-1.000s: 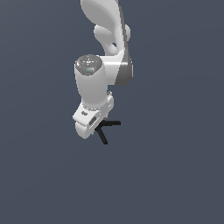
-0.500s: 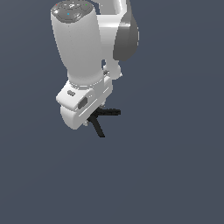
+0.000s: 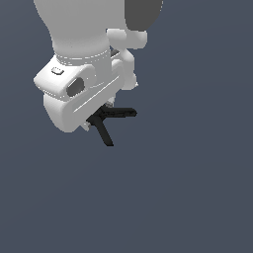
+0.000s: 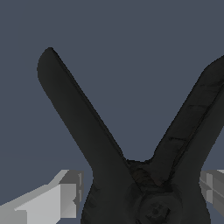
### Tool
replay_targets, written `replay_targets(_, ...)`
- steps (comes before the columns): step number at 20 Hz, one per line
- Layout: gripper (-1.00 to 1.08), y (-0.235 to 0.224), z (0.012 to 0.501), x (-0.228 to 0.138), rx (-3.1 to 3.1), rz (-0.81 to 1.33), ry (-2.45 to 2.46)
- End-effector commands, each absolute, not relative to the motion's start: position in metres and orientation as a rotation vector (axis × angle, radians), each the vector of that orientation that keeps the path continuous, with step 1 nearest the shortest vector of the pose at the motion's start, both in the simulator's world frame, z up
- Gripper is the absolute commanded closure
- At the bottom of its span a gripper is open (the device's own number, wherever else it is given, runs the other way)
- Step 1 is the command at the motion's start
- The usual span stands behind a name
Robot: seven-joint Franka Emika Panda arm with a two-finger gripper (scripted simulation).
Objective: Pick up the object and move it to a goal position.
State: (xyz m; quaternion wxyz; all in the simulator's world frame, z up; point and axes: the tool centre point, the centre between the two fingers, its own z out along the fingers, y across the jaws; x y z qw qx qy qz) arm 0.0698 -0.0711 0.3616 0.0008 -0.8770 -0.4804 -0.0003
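The object (image 3: 119, 112) is a small black clamp with two thin splayed handles, sticking out from under the white hand in the exterior view. My gripper (image 3: 101, 111) is shut on it, and the hand's body hides most of the fingers there. In the wrist view the object (image 4: 74, 100) fills the frame as a black V, its pivot end sitting between the two grey fingers (image 4: 65, 194) that press on either side. The gripper (image 4: 142, 192) holds it at the pivot. The clamp's jaw end is hidden.
Only a plain dark grey-blue floor (image 3: 197, 188) lies around and beneath the arm. The large white arm links (image 3: 79, 29) take up the exterior view's upper left.
The arm and the clamp have grown larger in the exterior view over the last second. The clamp stays in the gripper and has come up off the floor with it.
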Motion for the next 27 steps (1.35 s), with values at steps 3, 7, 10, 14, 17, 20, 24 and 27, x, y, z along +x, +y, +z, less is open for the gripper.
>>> replay_targets(3, 1.08, -0.073, 0.390, 0.076, -2.755, -0.001, -1.508)
replay_targets(7, 1.08, -0.075, 0.410, 0.082, -2.755, -0.001, -1.508)
replay_targets(10, 1.08, -0.076, 0.422, 0.085, -2.756, -0.001, -1.508)
replay_targets(14, 1.08, -0.077, 0.433, 0.088, -2.756, -0.001, -1.508)
replay_targets(17, 1.08, -0.077, 0.438, 0.090, -2.756, -0.001, -1.508)
replay_targets(20, 1.08, -0.077, 0.441, 0.091, -2.756, 0.000, -1.508)
replay_targets(24, 1.08, -0.078, 0.444, 0.092, -2.756, 0.000, -1.508)
replay_targets(27, 1.08, -0.078, 0.444, 0.092, -2.756, 0.000, -1.508)
